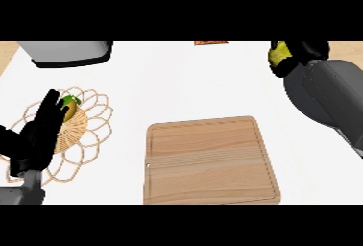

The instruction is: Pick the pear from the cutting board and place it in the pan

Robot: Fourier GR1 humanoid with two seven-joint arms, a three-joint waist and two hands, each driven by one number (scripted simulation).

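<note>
head view
right hand: you'll find the right hand (294,54) raised near the counter's far right corner, black fingers curled round the yellow-green pear (279,53), which shows between them.
pear: clamped in that hand, up off the cutting board (210,161).
cutting board: wooden, near the counter's (184,81) front edge, a little right of middle, its top bare.
left hand: the left hand (35,137) shows at the left edge, fingers straight and apart, pointing away from you over a woven placemat (92,129).
placemat: a green and yellow item (71,103) lies on it, just beside the fingertips.
far edge: a grey appliance (67,53) at the far left corner; a small orange object (211,43), cut off.
pan: you can't see it here.
</note>
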